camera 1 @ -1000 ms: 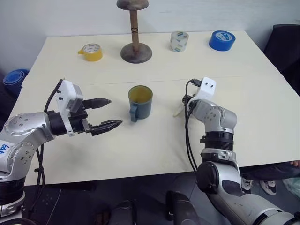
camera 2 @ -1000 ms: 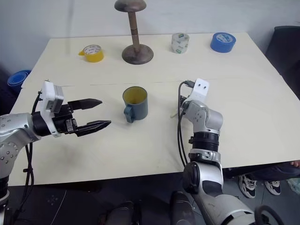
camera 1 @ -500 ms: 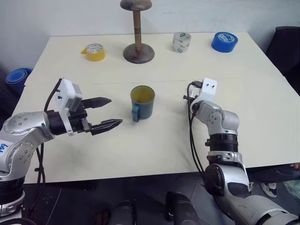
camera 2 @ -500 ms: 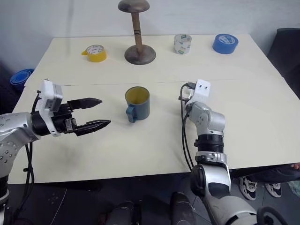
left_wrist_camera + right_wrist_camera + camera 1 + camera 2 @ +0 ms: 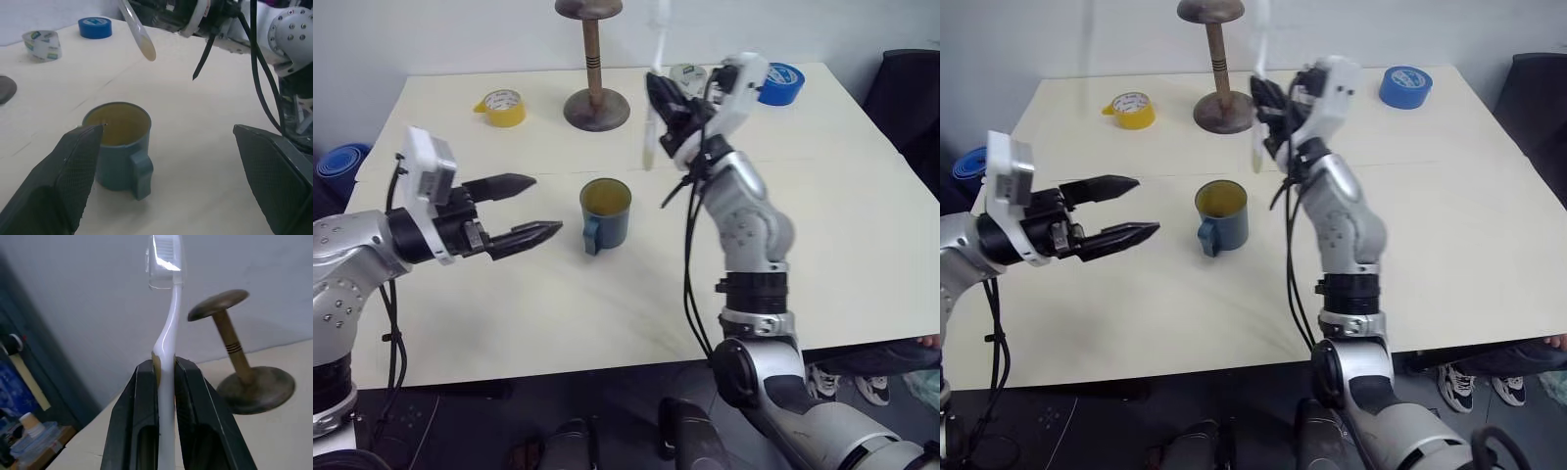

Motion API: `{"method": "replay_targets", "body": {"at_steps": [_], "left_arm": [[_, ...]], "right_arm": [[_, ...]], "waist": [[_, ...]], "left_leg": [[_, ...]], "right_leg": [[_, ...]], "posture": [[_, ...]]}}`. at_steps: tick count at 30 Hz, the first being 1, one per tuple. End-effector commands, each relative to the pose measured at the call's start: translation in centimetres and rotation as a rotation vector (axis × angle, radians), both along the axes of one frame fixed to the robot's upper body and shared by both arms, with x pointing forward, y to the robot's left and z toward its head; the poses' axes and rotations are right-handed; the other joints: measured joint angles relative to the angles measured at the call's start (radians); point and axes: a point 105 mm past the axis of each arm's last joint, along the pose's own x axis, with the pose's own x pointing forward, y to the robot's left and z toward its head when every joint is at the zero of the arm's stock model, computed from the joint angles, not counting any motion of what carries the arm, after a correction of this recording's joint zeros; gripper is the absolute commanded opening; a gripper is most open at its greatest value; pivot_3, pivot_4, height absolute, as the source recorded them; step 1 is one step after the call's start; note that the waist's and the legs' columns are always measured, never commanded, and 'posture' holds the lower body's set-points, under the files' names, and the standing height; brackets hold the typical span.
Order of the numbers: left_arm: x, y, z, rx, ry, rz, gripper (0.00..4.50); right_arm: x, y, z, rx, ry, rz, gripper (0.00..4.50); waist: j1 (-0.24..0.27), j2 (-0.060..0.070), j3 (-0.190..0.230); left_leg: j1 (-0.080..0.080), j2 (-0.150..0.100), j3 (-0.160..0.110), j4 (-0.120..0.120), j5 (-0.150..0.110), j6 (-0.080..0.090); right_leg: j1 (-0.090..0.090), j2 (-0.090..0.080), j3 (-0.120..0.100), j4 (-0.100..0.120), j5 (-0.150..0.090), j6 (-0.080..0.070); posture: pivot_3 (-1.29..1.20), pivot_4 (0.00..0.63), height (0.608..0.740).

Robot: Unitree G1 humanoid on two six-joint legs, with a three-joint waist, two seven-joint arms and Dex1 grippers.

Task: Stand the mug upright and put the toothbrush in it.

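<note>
The dark teal mug [image 5: 606, 213] stands upright at mid-table, handle toward me, its yellowish inside showing. My right gripper [image 5: 663, 106] is raised above the table, behind and to the right of the mug, shut on the white toothbrush [image 5: 650, 142]. The toothbrush [image 5: 169, 328] is held near upright, bristled head on top and handle end hanging below the fingers [image 5: 145, 421]. That handle end [image 5: 141, 36] hovers beyond the mug [image 5: 117, 142], apart from it. My left gripper [image 5: 534, 207] is open and level, left of the mug, with nothing between its fingers [image 5: 73, 171].
At the back of the table are a yellow tape roll [image 5: 501, 106], a wooden stand [image 5: 595, 98], a clear tape roll [image 5: 688, 76] partly behind my right arm, and a bright blue tape roll [image 5: 783, 80]. The table [image 5: 607, 313] has bare room in front of the mug.
My right gripper shut on the toothbrush down on the table, then swung up and left with it, now tilted upward behind the mug. My left gripper rose slightly.
</note>
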Motion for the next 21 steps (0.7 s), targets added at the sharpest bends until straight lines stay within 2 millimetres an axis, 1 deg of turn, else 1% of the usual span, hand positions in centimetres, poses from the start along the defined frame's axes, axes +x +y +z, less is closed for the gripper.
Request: {"method": "replay_targets", "body": {"at_steps": [1, 4, 7, 11, 13, 14, 17, 19, 20, 21], "left_arm": [[-0.5, 0.6, 1.4, 0.009, -0.061, 0.032, 4.50], [-0.7, 0.8, 1.4, 0.015, -0.064, 0.048, 4.50], [-0.8, 1.0, 1.2, 0.017, -0.061, 0.064, 4.50], [-1.0, 1.0, 1.1, 0.020, -0.059, 0.073, 4.50], [-1.0, 1.0, 1.1, 0.020, -0.058, 0.075, 4.50], [-1.0, 1.0, 1.1, 0.020, -0.058, 0.076, 4.50], [-0.7, 1.0, 1.0, 0.020, -0.054, 0.076, 4.50], [-0.5, 1.0, 0.9, 0.017, -0.049, 0.074, 4.50], [-0.5, 1.0, 0.8, 0.016, -0.045, 0.072, 4.50], [-0.4, 1.1, 0.6, 0.015, -0.041, 0.073, 4.50]], "right_arm": [[0.2, 1.9, -0.4, -0.078, -0.084, -0.030, 0.16], [-0.1, 3.3, -1.9, -0.150, -0.121, -0.010, 0.16], [-1.0, 4.6, -3.3, -0.202, -0.161, 0.022, 0.16], [-1.3, 5.2, -4.4, -0.233, -0.181, 0.030, 0.16], [-1.5, 5.3, -4.8, -0.243, -0.191, 0.035, 0.89], [-1.5, 5.3, -5.0, -0.249, -0.197, 0.037, 1.11], [-1.9, 5.1, -5.2, -0.256, -0.209, 0.039, 2.14], [-2.2, 4.3, -5.1, -0.266, -0.221, 0.028, 2.79], [-2.4, 3.8, -5.1, -0.273, -0.229, 0.023, 3.19], [-2.6, 3.1, -5.0, -0.284, -0.236, 0.015, 3.45]], "waist": [[-0.002, 0.000, 0.000], [-0.004, 0.000, 0.000], [-0.010, 0.000, 0.000], [-0.011, 0.000, 0.000], [-0.010, 0.000, 0.000], [-0.010, 0.000, 0.000], [-0.009, 0.000, 0.000], [-0.008, 0.000, 0.000], [-0.007, 0.000, 0.000], [-0.006, 0.000, 0.000]], "left_leg": [[0.000, 0.000, -0.001, 0.000, 0.000, 0.000], [0.000, 0.000, -0.001, 0.000, 0.000, 0.000], [0.000, 0.000, -0.002, 0.000, 0.000, 0.000], [0.000, 0.000, -0.001, 0.000, 0.000, 0.000], [0.000, 0.000, -0.002, 0.000, 0.000, 0.000], [0.000, 0.000, -0.002, 0.000, 0.000, 0.000], [0.000, 0.000, -0.002, 0.000, 0.000, 0.000], [0.000, 0.000, -0.002, 0.000, 0.000, 0.000], [0.000, 0.000, -0.002, 0.000, 0.000, 0.000], [0.000, 0.000, -0.003, 0.000, 0.000, 0.000]], "right_leg": [[0.000, 0.000, 0.000, 0.000, 0.000, 0.000], [0.000, 0.000, -0.001, 0.000, 0.000, 0.000], [0.000, 0.000, -0.001, 0.000, 0.000, 0.000], [0.000, 0.000, -0.001, 0.000, 0.000, 0.000], [0.000, 0.000, -0.001, 0.000, 0.000, 0.000], [0.000, 0.000, -0.001, 0.000, 0.000, 0.000], [0.001, 0.000, -0.001, 0.000, 0.000, 0.000], [0.001, 0.000, -0.001, 0.000, 0.000, 0.000], [0.001, 0.000, -0.001, 0.000, 0.000, 0.000], [0.001, 0.000, -0.001, 0.000, 0.000, 0.000]], "posture": [[0.00, 0.150, 0.740], [0.00, 0.150, 0.740], [0.00, 0.150, 0.740], [0.00, 0.150, 0.740], [0.00, 0.150, 0.740], [0.00, 0.150, 0.740], [0.00, 0.150, 0.740], [0.00, 0.150, 0.740], [0.00, 0.150, 0.740], [0.00, 0.150, 0.740]]}}
